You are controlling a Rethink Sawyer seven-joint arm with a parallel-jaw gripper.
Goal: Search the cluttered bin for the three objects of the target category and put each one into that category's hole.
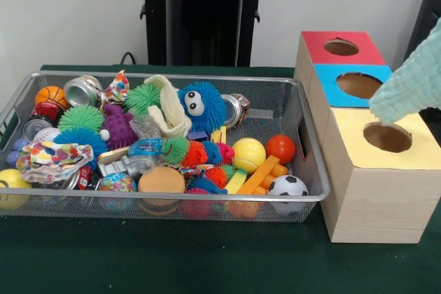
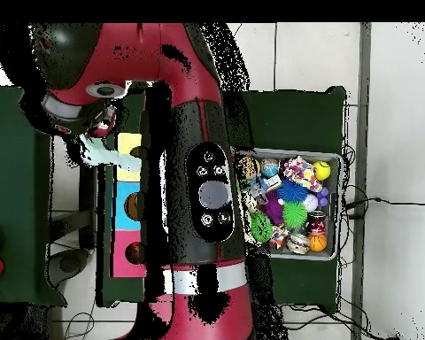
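A mint-green knitted cloth (image 1: 413, 84) hangs in from the right edge of the front view, its lower tip just above the hole of the yellow-topped box (image 1: 387, 137). The gripper itself is out of that view. Overhead, my gripper (image 2: 102, 127) sits beside the yellow panel (image 2: 126, 140), shut on the same pale green cloth (image 2: 106, 156), which dangles below it. Behind the yellow box stand the blue-topped box (image 1: 360, 85) and the red-topped box (image 1: 341, 47), each with a round hole.
The wire mesh bin (image 1: 311, 170) sits left of the boxes, packed with clutter. It holds a blue fuzzy toy (image 1: 202, 105), a cream cloth (image 1: 169, 108), a patterned cloth (image 1: 52, 154), cans (image 1: 83, 91), spiky balls, a soccer ball (image 1: 287, 186) and a yellow ball (image 1: 249, 154). Overhead, the arm (image 2: 194, 168) covers much of the table.
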